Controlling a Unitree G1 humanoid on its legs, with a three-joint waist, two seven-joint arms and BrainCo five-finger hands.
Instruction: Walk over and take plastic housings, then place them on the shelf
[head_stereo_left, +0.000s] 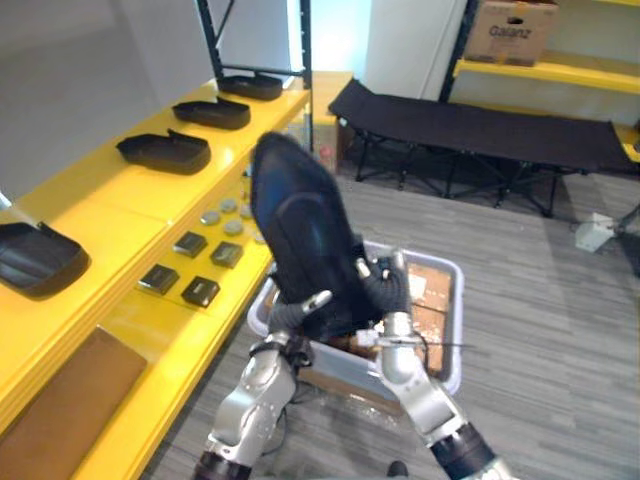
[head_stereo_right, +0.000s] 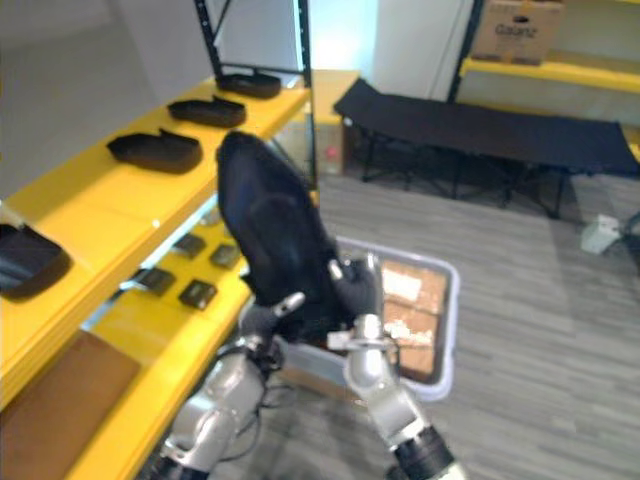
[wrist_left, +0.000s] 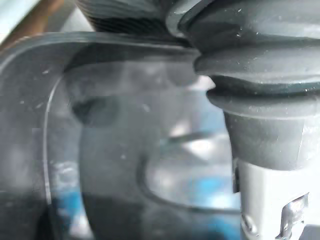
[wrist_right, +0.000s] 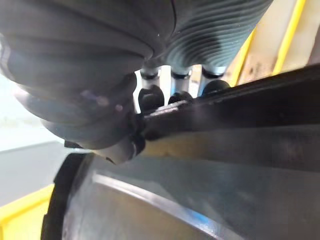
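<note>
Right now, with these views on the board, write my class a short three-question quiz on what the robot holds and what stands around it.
1. True or false: the left hand and the right hand both clasp the black housing.
2. Choose: the yellow shelf stands on the robot's A) left, B) right, C) rear.
3. Fill in: below the held housing sits a grey ___.
Key: 1 false. 2 A. 3 bin.

Right robot hand clasps a black plastic housing (head_stereo_right: 270, 230) upright over the grey bin (head_stereo_right: 452, 300); a yellow shelf (head_stereo_right: 110, 210) runs left of the bin.
</note>
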